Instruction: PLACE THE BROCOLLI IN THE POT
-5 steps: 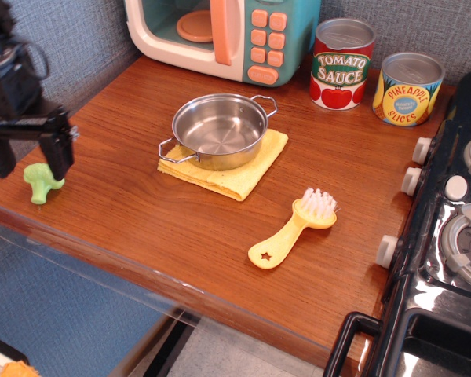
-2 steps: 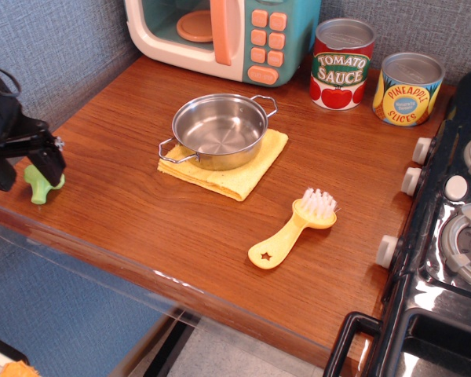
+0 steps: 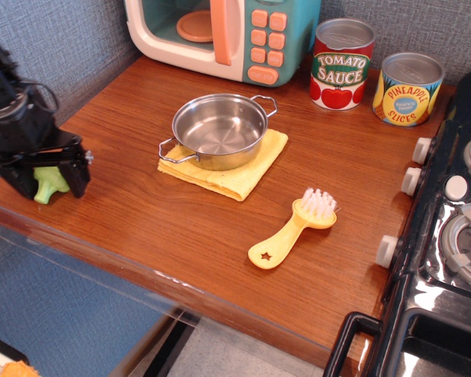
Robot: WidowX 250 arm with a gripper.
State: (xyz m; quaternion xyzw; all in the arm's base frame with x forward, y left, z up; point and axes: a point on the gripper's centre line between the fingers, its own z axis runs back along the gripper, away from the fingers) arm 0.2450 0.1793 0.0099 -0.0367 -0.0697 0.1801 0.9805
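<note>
Wooden counter (image 3: pixel 180 228), left edge: gripper (image 3: pixel 45 179) fingers straddle the brocolli (image 3: pixel 49 183), spread, not visibly clamped. Pot (image 3: pixel 219 129) sits near the middle of the counter.

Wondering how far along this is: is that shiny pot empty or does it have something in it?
Empty. The pot shows only bare steel inside, and the brocolli sits between the gripper's fingers at the table's left edge.

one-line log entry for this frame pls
phase: grasp | gripper: fingers straddling brocolli at left table edge, closure unclear | pot: empty, on yellow cloth | brocolli not yet in pot
</note>
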